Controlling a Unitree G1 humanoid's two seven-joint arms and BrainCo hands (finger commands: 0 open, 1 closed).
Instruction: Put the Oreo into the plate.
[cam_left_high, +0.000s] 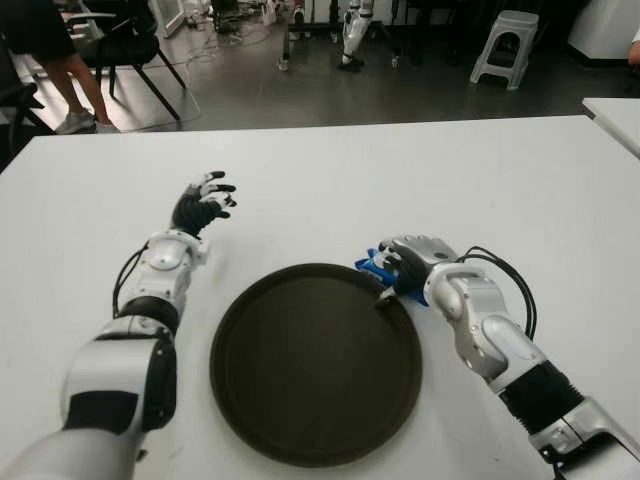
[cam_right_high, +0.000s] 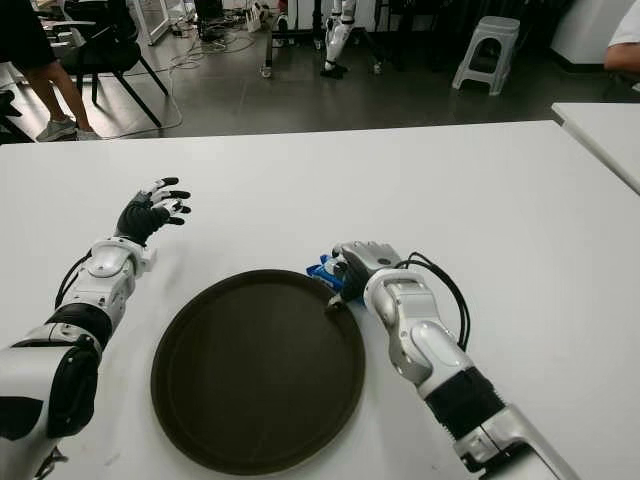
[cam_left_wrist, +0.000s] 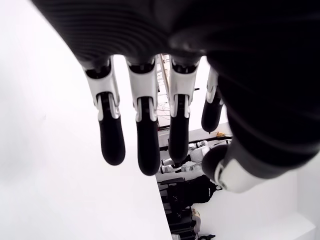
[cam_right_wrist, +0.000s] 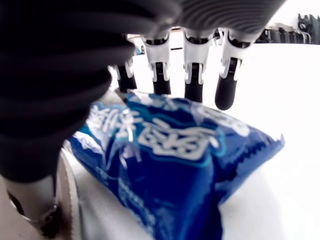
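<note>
One right hand (cam_left_high: 405, 262) curls over the Oreo (cam_right_wrist: 180, 165).

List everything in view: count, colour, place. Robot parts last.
Oreo pack: 1, blue, at the plate's right rim, under the right hand.
Plate: 1, dark brown, round, on the table in front of the robot, nothing on it.
Table: 1, white, fills the foreground.
Second table: 1, white, far right edge.
Stool: 1, grey, on the floor beyond the table.
Chairs: 2, black, far left.
People: 2, one legs only, far left, one in a white shirt, top right edge.
Left hand: fingers spread, holding nothing, left of the plate.
Right hand: over the Oreo pack, fingers extended, grasp unclear.
</note>
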